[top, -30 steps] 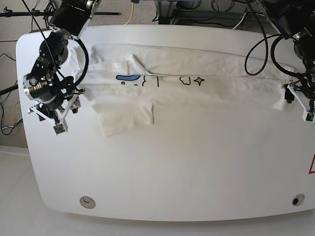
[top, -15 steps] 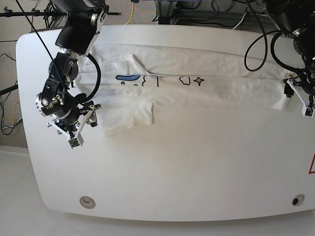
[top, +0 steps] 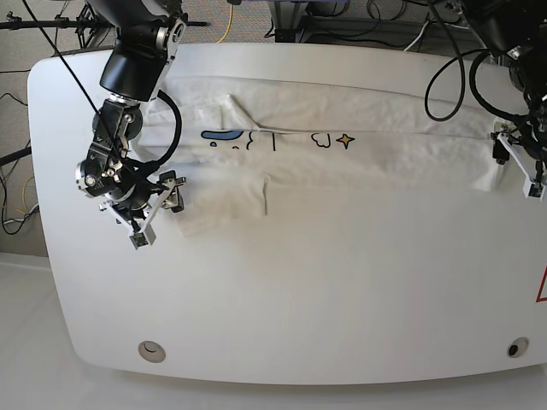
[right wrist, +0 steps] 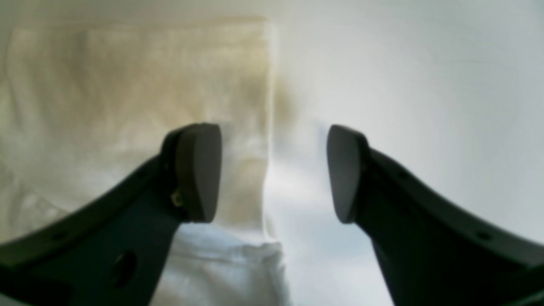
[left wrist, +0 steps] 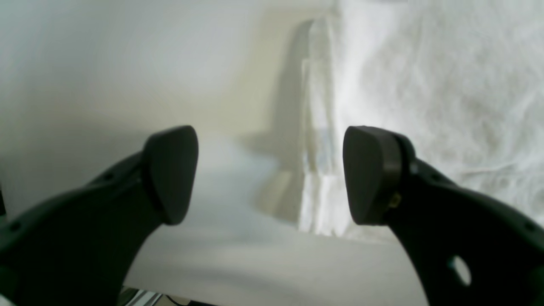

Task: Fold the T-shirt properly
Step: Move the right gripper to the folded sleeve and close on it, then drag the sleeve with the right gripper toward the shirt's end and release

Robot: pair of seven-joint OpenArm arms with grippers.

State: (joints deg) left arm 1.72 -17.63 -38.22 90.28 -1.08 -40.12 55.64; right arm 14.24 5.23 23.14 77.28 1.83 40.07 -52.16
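The white T-shirt point(top: 359, 149) lies as a long folded band across the far half of the table, a strip of its coloured print point(top: 273, 138) showing along a fold. One sleeve flap point(top: 226, 201) sticks out toward the front at the left. My right gripper point(top: 158, 213) hovers open at that flap's outer edge. In the right wrist view point(right wrist: 274, 172) one finger is over the cloth point(right wrist: 127, 106) and the other over bare table. My left gripper point(top: 515, 168) stands open at the shirt's right end and straddles the cloth edge point(left wrist: 316, 170). Neither holds anything.
The white table point(top: 299, 290) has rounded corners and two small round holes near its front edge point(top: 152, 348) point(top: 515, 348). A red mark point(top: 543, 286) sits at the right edge. Cables and stands point(top: 342, 21) crowd the floor behind the table.
My right gripper has swung rightward from the table's left margin to the sleeve flap's edge. The left gripper has shifted slightly toward the back. The shirt has not moved.
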